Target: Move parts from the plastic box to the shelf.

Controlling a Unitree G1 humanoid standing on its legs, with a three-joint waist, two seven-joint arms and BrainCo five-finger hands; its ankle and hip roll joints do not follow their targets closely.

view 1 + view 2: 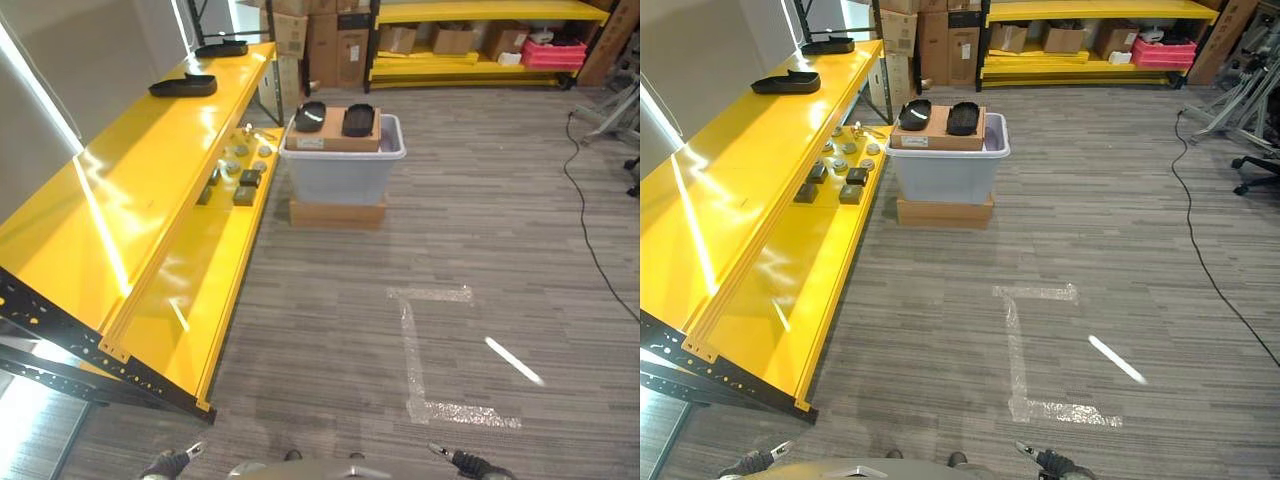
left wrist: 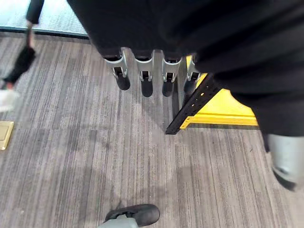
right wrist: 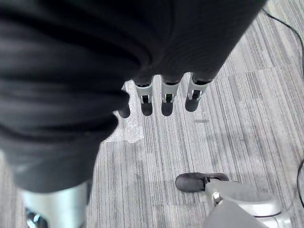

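Two black oval parts point(image 1: 333, 118) sit on a brown cardboard sheet across the translucent grey plastic box point(image 1: 341, 165), upper centre of frame. Long yellow metal shelf point(image 1: 140, 210) runs down the left with small dark and round parts point(image 1: 242, 170) on its lower ledge. My left hand point(image 2: 142, 76) and right hand point(image 3: 164, 97) both hang over grey carpet, fingers straight, holding nothing.

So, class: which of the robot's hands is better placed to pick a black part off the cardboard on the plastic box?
Neither clearly. The left hand and right hand both hang open, far from the translucent plastic box. The black oval parts lie near the centre, faintly favouring right.
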